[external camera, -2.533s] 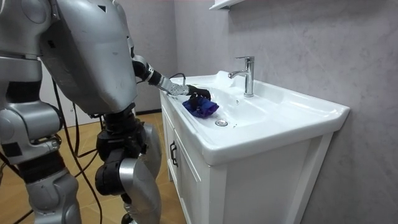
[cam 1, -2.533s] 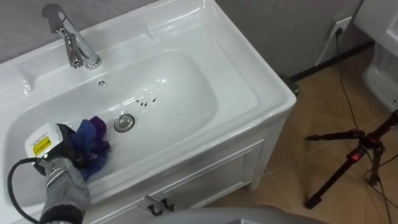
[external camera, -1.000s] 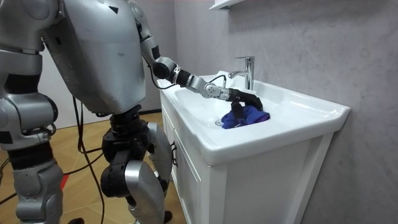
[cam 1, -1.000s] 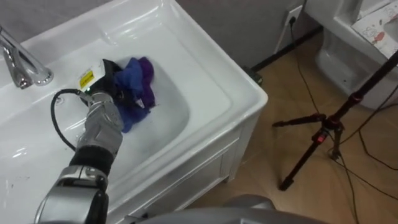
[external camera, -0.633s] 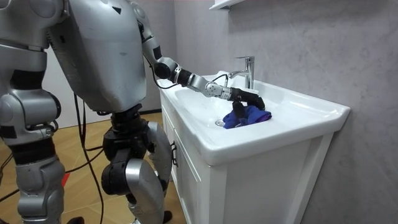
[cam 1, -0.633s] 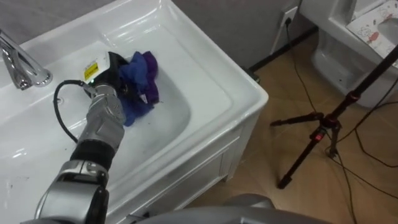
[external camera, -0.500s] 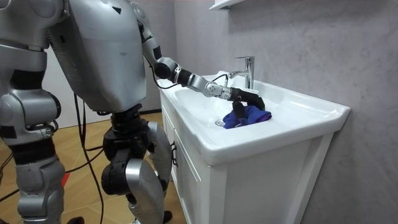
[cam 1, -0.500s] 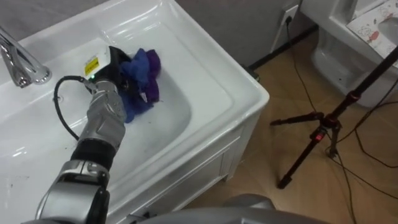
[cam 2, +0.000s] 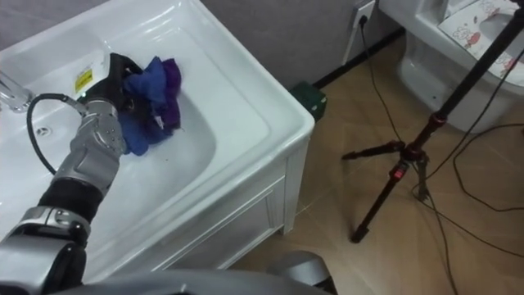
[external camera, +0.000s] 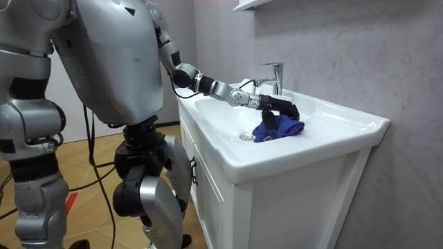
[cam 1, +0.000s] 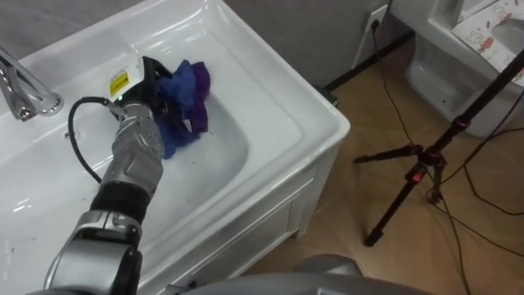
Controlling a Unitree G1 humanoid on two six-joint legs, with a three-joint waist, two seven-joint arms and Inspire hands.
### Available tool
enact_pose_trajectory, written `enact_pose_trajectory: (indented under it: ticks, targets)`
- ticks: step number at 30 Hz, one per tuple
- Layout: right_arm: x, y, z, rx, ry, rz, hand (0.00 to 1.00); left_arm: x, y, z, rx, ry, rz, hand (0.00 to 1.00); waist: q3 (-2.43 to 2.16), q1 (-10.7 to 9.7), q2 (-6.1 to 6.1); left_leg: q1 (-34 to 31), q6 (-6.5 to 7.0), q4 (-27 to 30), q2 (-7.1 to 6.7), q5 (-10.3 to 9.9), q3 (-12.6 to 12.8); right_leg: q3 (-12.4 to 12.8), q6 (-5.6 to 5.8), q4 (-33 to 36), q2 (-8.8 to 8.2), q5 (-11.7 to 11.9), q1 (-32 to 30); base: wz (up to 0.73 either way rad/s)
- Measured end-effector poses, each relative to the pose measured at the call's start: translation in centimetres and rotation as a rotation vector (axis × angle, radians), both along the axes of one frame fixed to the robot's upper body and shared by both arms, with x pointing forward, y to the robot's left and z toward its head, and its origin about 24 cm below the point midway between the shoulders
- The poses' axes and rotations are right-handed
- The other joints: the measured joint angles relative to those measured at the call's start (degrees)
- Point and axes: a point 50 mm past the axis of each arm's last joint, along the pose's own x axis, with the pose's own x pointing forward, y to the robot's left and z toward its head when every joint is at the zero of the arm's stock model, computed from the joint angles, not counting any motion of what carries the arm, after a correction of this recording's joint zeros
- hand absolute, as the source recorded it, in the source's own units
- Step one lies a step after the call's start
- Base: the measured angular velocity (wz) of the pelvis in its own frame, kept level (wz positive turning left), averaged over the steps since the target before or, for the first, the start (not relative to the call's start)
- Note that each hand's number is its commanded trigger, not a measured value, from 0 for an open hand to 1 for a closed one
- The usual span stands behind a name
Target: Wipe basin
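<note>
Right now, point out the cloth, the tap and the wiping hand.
cloth (cam 1: 188,92): left eye view, blue folds.
tap (cam 1: 37,103): left eye view, base.
left hand (cam 1: 141,92): left eye view, its back.

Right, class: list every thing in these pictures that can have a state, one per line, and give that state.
left hand, shut on the blue cloth
blue cloth, bunched up, inside the basin
basin, not filled with water
tap, no water running
cabinet door, shut
tripod, standing on the floor, legs spread
</note>
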Motion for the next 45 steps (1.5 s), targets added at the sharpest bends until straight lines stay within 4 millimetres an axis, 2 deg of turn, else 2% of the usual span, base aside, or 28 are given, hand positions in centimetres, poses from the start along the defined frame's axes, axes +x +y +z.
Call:
enact_pose_trajectory:
  ticks: [4,7,11,12,15,18,23,28,30,34,41,45]
  targets:
    - [-0.3,0.0,0.0,0.001,-0.001,-0.005,0.0,-1.2,0.3,-1.4,0.019,0.055,-0.009,1.0,-0.08,1.0,0.18,0.5,0.0,-0.6,-0.13,0.0,0.0,0.1,0.01,-0.1,0.0,0.0,0.4,0.0]
    - [-0.4,-0.2,0.1,-0.003,-0.002,-0.004,0.0,-2.8,0.9,-3.0,0.043,0.128,0.004,1.0,-0.57,1.8,0.81,0.6,0.0,-0.7,-0.16,0.0,0.0,0.0,0.01,-0.2,0.02,0.0,0.0,0.0]
    - [-0.5,-0.5,0.2,-0.01,0.001,-0.004,0.0,-5.0,2.0,-4.5,0.068,0.176,0.032,1.0,-0.75,4.3,0.59,1.3,-0.01,-1.6,-0.14,0.0,0.1,0.0,-0.06,-0.2,0.06,0.0,0.6,0.0]
    - [-0.4,-0.5,0.2,-0.01,-0.003,-0.002,0.0,-5.8,2.4,-4.9,0.095,0.196,0.035,1.0,-1.02,4.8,0.63,1.7,-0.01,-1.8,-0.19,0.0,0.0,0.0,-0.1,-0.2,0.08,0.0,0.7,0.0]
    - [-0.1,-0.4,0.2,0.001,-0.008,0.007,0.0,-7.0,3.2,-5.4,0.147,0.226,0.04,1.0,-1.22,6.3,0.65,1.6,-0.01,-1.5,-0.24,0.0,-0.1,-0.1,-0.05,-0.2,0.09,-0.1,0.7,0.04]
    - [0.1,-0.5,0.2,-0.002,-0.025,0.005,0.0,-7.7,3.5,-5.7,0.186,0.233,0.041,1.0,-1.23,7.3,0.61,1.6,0.0,-1.6,-0.34,0.0,-0.1,-0.1,0.03,-0.1,-0.03,-0.2,0.7,0.02]
    - [0.9,-0.7,0.3,-0.017,-0.064,-0.014,0.0,-8.6,3.9,-5.9,0.241,0.227,0.042,1.0,-1.37,7.3,0.36,1.8,0.0,-2.0,-0.42,0.0,-0.1,-0.1,0.01,-0.3,-0.03,-0.2,0.7,0.0]
    - [1.2,-1.1,0.4,-0.032,-0.082,-0.051,0.0,-9.5,4.8,-6.2,0.306,0.236,0.039,1.0,-1.63,9.2,0.61,1.9,0.0,-2.0,-0.34,0.0,-0.2,-0.2,-0.4,-1.0,0.4,0.2,0.8,-0.03]
    - [1.1,-1.7,0.6,-0.052,-0.086,-0.069,0.0,-10.0,5.3,-6.2,0.332,0.237,0.043,1.0,-1.97,9.6,1.17,1.7,0.0,-1.9,-0.3,0.0,-0.3,-0.5,-0.43,-1.2,0.41,0.2,0.8,0.07]
    - [1.2,-2.4,0.9,-0.074,-0.096,-0.088,0.0,-10.8,5.8,-6.4,0.347,0.247,0.064,1.0,-1.87,10.4,2.31,1.6,-0.02,-2.3,-0.31,0.0,-0.3,-0.5,-0.54,-1.2,0.43,0.1,0.7,0.01]
    - [1.1,-3.1,1.1,-0.107,-0.135,-0.186,0.0,-13.7,9.8,-5.8,0.4,0.26,0.213,1.0,-1.94,10.6,3.21,1.6,-0.08,-3.0,-0.31,0.1,-0.5,-1.4,-0.85,-1.8,0.48,-0.1,0.8,0.07]
    - [1.2,-3.2,1.1,-0.103,-0.137,-0.189,0.0,-14.4,10.7,-5.5,0.435,0.239,0.25,1.0,-1.84,12.7,3.67,1.7,-0.39,-3.8,-0.62,0.3,-1.5,-1.5,-0.88,-1.9,0.48,-0.1,0.8,0.01]
